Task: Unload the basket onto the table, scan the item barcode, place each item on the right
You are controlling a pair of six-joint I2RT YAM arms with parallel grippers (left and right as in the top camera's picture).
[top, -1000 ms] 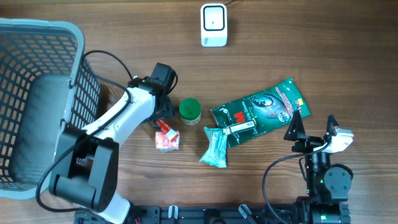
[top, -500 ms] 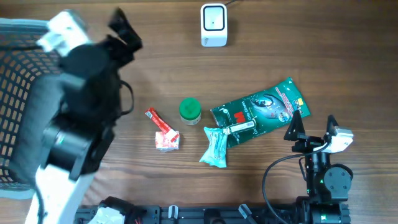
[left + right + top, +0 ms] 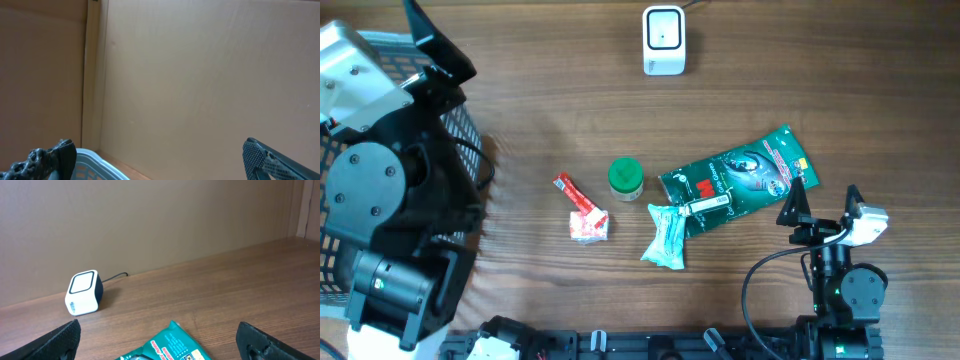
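Observation:
The white barcode scanner point(image 3: 663, 40) stands at the table's back; the right wrist view shows the scanner point(image 3: 83, 299) at far left. Mid-table lie a green pouch point(image 3: 738, 180), a teal pack point(image 3: 667, 237), a green-capped jar point(image 3: 625, 178) and a red-and-white sachet point(image 3: 584, 215). My left gripper point(image 3: 390, 35) is raised high over the basket, far from the items; the left gripper point(image 3: 160, 165) is open and empty. My right gripper point(image 3: 823, 205) rests right of the pouch. The right gripper point(image 3: 162, 342) is open, with the pouch point(image 3: 172, 347) lying ahead between its fingers, untouched.
A pale blue mesh basket point(image 3: 460, 125) fills the left edge under the raised left arm; its rim point(image 3: 95, 162) shows in the left wrist view against a tan wall. The scanner's cable runs off the back edge.
My left arm has lifted away from the red-and-white sachet and swung up and left over the basket, holding nothing. The items and the right arm have not moved.

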